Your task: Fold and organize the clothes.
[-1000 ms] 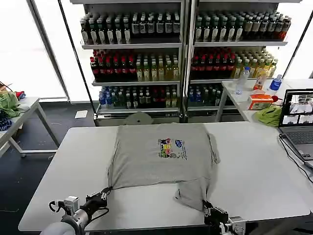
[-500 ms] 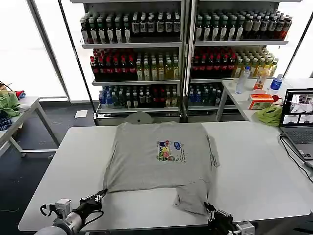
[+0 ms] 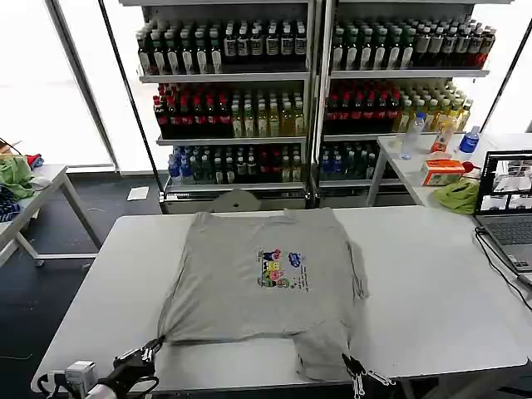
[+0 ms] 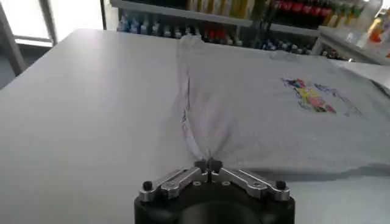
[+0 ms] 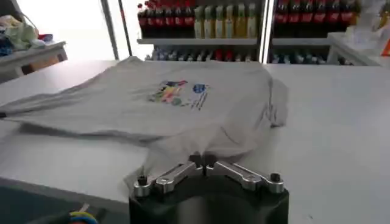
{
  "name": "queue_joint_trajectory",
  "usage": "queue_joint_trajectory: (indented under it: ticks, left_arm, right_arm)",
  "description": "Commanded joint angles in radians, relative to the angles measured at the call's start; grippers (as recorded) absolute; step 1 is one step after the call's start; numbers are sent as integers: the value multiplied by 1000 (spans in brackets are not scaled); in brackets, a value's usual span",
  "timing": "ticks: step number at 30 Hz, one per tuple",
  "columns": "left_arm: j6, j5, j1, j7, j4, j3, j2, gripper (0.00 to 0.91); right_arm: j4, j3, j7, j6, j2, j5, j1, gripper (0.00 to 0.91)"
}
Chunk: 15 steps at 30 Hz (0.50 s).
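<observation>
A light grey shirt (image 3: 262,283) lies spread on the white table (image 3: 432,283), its multicoloured chest print (image 3: 279,268) too small to read. The left gripper (image 4: 208,165) pinches 1 hem corner; the right gripper (image 5: 202,161) is clamped on the other. Bottles (image 3: 241,41) fill the shelves (image 3: 316,75) behind.

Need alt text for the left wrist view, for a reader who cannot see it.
The left gripper pinches a corner of a light grey shirt, its fingers shut on the fabric. The shirt lies spread over a white table, with a small multicoloured chest print; shelves of bottles stand behind.
</observation>
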Motion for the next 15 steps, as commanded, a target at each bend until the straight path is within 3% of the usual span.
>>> queue_joint_trajectory:
  ticks: [1,15]
  left_arm:
    - [0,-1,56,2,-19,-94,26,10]
    - [2,-4,-235,29,70,21,164,10]
  right_arm:
    - [9,6,0,77,2,-20,-7,0]
    - [-75,-55,55,10,23,55,339,0]
